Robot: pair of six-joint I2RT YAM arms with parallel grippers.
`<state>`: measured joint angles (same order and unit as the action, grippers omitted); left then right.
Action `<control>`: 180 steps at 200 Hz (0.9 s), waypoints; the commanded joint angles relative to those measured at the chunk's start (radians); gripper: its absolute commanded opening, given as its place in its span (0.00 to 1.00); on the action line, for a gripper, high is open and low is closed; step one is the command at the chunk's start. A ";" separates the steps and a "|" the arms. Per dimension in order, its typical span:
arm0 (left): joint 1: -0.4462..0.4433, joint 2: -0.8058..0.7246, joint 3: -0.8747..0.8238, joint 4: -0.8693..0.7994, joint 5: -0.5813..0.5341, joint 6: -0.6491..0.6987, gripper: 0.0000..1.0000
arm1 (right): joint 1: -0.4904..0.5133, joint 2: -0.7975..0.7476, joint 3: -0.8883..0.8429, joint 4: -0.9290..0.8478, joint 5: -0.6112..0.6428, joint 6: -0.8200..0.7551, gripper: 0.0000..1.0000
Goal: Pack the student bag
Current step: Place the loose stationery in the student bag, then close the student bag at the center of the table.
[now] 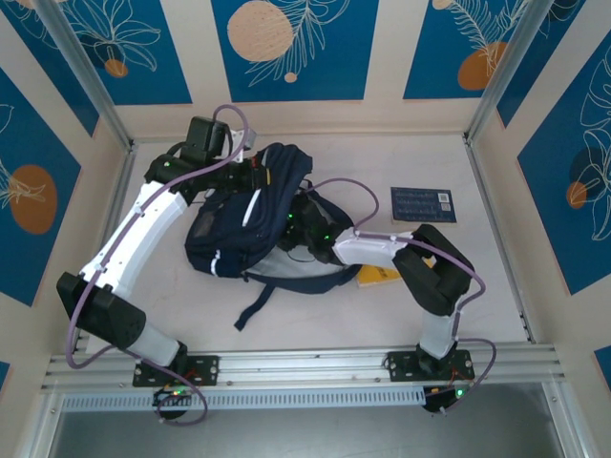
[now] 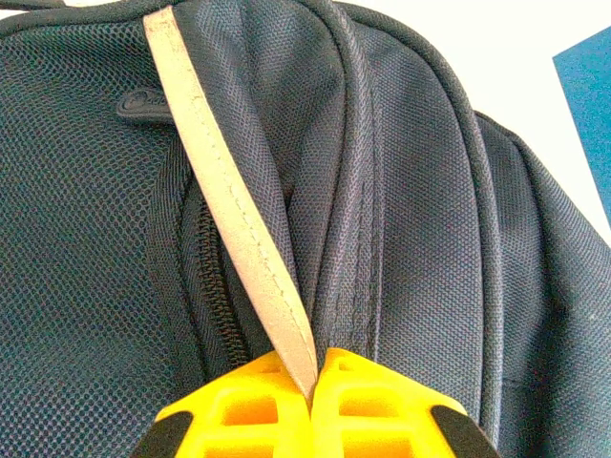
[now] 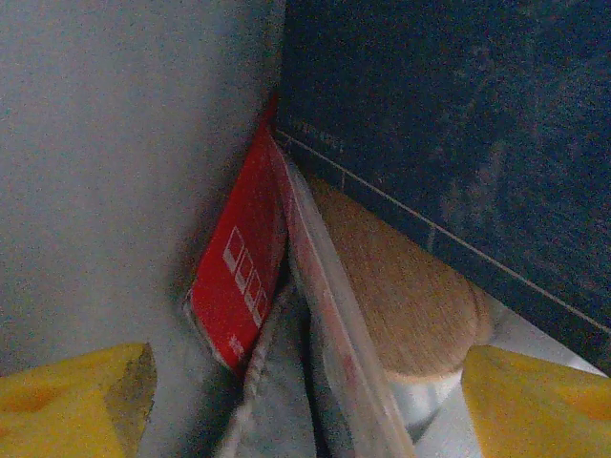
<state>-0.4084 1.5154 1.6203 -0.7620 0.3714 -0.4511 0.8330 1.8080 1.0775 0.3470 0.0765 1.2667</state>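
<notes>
Right claw (image 3: 305, 367): yellow fingers stand apart, gripping nothing. It sits inside the bag's mouth, on the 3 o'clock side of the bag (image 1: 239, 229). Ahead of it, packed upright: a red packet (image 3: 239, 267) against the pale lining, a clear plastic sleeve (image 3: 329, 286) beside it, and a round wooden lid (image 3: 401, 305) under a dark blue flat item I cannot identify.

Bag lies left of the table's (image 1: 496, 296) centre, its front panel held up. Navy fabric, thin white stripes, one dark strap (image 1: 256, 303) trailing toward 6 o'clock.

Left claw (image 2: 313, 377): at the bag's 12 o'clock end, fingers pressed together on a pale stitched strip (image 2: 229, 210), holding that end up.

Judgement: loading step in hand, contents placed, right claw free. The next move calls for backing it out without snagging the lining or tipping the packet, while the left grip holds the mouth open.

Not yet packed: a yellow flat item (image 1: 379, 276) half under the right forearm at 4 o'clock, and a small navy booklet (image 1: 423, 204) at 2 o'clock, well apart from the bag.
</notes>
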 commanded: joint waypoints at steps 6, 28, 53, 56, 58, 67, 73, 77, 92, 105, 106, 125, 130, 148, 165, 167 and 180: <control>0.038 -0.043 -0.010 0.168 0.025 -0.005 0.00 | -0.027 -0.125 -0.062 -0.076 -0.008 -0.100 0.87; 0.056 -0.065 -0.052 0.176 -0.004 0.002 0.00 | -0.032 -0.190 -0.099 -0.161 -0.004 -0.160 0.88; 0.072 -0.088 -0.094 0.181 -0.044 0.011 0.00 | -0.041 -0.287 -0.183 -0.198 0.064 -0.170 0.87; 0.072 -0.090 -0.099 0.179 -0.051 0.014 0.00 | -0.043 -0.301 -0.189 -0.204 0.072 -0.175 0.86; 0.072 -0.091 -0.101 0.177 -0.057 0.018 0.00 | -0.044 -0.310 -0.193 -0.210 0.078 -0.176 0.86; 0.073 -0.096 -0.112 0.170 -0.083 0.030 0.00 | -0.050 -0.349 -0.209 -0.238 0.100 -0.187 0.85; 0.074 -0.099 -0.121 0.168 -0.099 0.037 0.00 | -0.057 -0.373 -0.217 -0.254 0.109 -0.200 0.85; 0.074 -0.102 -0.128 0.167 -0.111 0.042 0.00 | -0.061 -0.389 -0.222 -0.266 0.114 -0.207 0.85; 0.079 -0.105 -0.151 0.157 -0.158 0.051 0.00 | -0.076 -0.452 -0.248 -0.308 0.138 -0.229 0.83; 0.086 -0.100 -0.170 0.156 -0.183 0.048 0.00 | -0.091 -0.501 -0.271 -0.349 0.170 -0.249 0.81; 0.088 -0.099 -0.170 0.156 -0.184 0.048 0.00 | -0.092 -0.504 -0.272 -0.351 0.173 -0.251 0.81; 0.092 -0.080 -0.189 0.152 -0.216 0.052 0.00 | -0.131 -0.558 -0.303 -0.413 0.188 -0.269 0.77; 0.092 -0.072 -0.194 0.153 -0.215 0.050 0.00 | -0.145 -0.570 -0.305 -0.435 0.186 -0.271 0.76; 0.089 -0.028 -0.206 0.153 -0.157 0.042 0.00 | -0.204 -0.602 -0.309 -0.504 0.139 -0.290 0.70; 0.087 0.015 -0.235 0.175 -0.105 0.033 0.00 | -0.224 -0.622 -0.299 -0.611 0.212 -0.335 0.70; 0.086 0.019 -0.240 0.179 -0.101 0.032 0.00 | -0.227 -0.623 -0.296 -0.627 0.227 -0.339 0.70; 0.082 0.039 -0.275 0.208 -0.085 0.020 0.00 | -0.258 -0.624 -0.285 -0.726 0.308 -0.348 0.70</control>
<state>-0.3470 1.5066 1.4025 -0.6182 0.2806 -0.4286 0.6098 1.2060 0.7822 -0.1562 0.2462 0.9813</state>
